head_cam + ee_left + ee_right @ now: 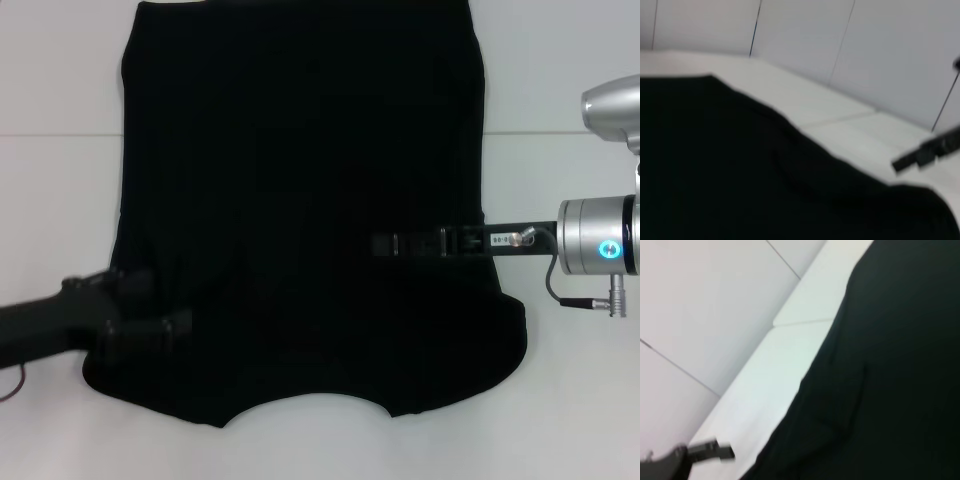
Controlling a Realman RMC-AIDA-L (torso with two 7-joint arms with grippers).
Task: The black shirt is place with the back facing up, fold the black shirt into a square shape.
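The black shirt (300,150) lies spread flat on the white table (50,220), plain side up, with its curved neckline toward me at the near edge. My left gripper (150,308) comes in from the near left and moves above the shirt's near-left sleeve corner, black against black cloth. From the right, my right gripper (382,243) reaches over the shirt's right edge to about its middle. The left wrist view shows the shirt (715,165) with the right gripper (922,154) beyond it. In the right wrist view the shirt (890,365) fills the right side of the frame, the left gripper (710,451) far off.
A seam (560,134) runs across the white table behind the arms. Bare table (570,400) lies on both sides of the shirt and along its near edge. A pale panelled wall (805,30) stands behind the table.
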